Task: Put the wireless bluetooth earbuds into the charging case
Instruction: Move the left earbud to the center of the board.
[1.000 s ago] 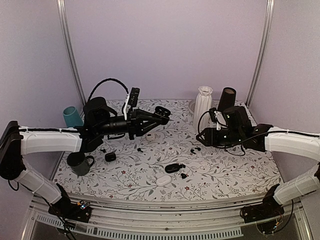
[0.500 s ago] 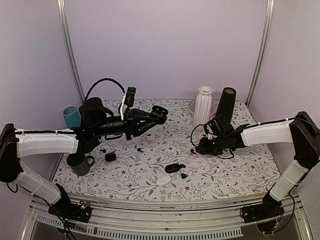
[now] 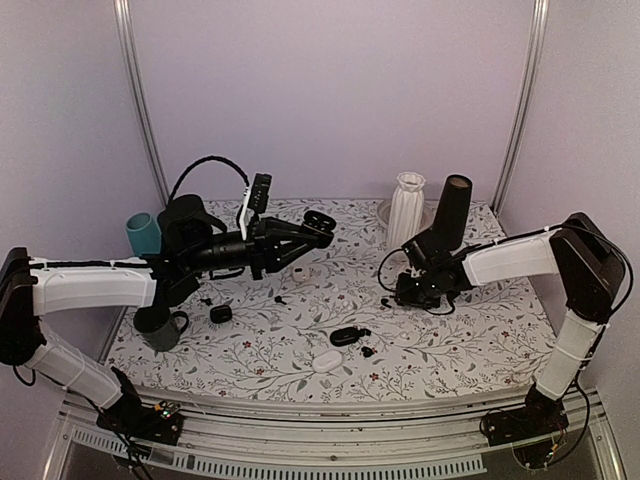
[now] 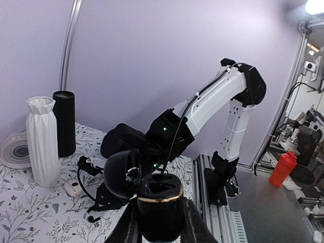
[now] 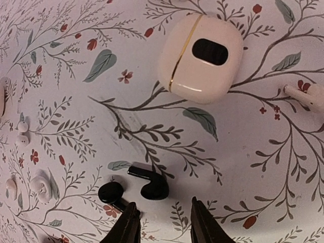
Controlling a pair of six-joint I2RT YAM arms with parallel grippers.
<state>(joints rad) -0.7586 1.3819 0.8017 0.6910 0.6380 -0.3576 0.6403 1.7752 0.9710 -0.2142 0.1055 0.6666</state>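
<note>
Left end effector [image 4: 161,225]: I see it clamped on an open, gold-rimmed black case [image 4: 161,200].
Right end effector [image 5: 163,225]: part-open, seemingly empty, above a tiny glossy black earbud [image 5: 152,187].

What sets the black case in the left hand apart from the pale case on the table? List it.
Colour: the black case is glossy dark; the pale case is creamy pink. State: the black case stands open, lid swung aside; the pale case is shut. Pose: the black case is held off the table by the left hand; the pale case lies flat on it. Both carry a thin gold line at the seam.
</note>
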